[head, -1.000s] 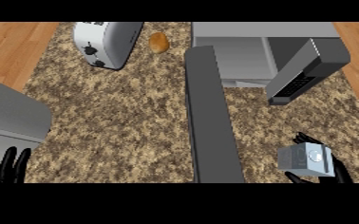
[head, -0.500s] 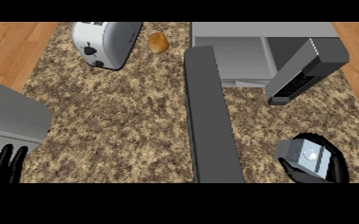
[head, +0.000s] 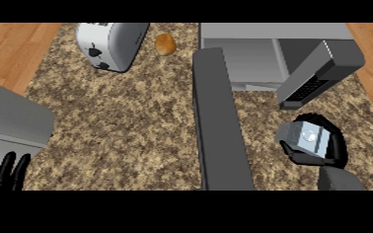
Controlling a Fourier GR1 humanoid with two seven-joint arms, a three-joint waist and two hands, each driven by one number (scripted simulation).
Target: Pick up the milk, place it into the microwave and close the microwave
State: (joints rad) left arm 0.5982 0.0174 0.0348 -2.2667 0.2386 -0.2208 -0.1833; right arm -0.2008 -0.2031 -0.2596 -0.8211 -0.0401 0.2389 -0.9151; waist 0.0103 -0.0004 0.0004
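The milk (head: 304, 136), a small grey carton with a round cap on top, sits inside my right hand (head: 326, 147), whose black fingers curl round it at the lower right of the counter. It is tilted, just below the microwave's control panel. The microwave (head: 251, 61) stands at the top right with its grey cavity showing. My left hand (head: 12, 170) rests at the lower left edge, fingers straight and up.
The long dark grey open microwave door runs down the counter between the two halves. A silver toaster (head: 109, 43) and a brown bread roll (head: 165, 44) lie at the back left. A grey appliance corner (head: 22, 118) juts in from the left.
My right hand has carried the milk up and away from the lower edge, toward the microwave's control panel. The left hand has stayed put.
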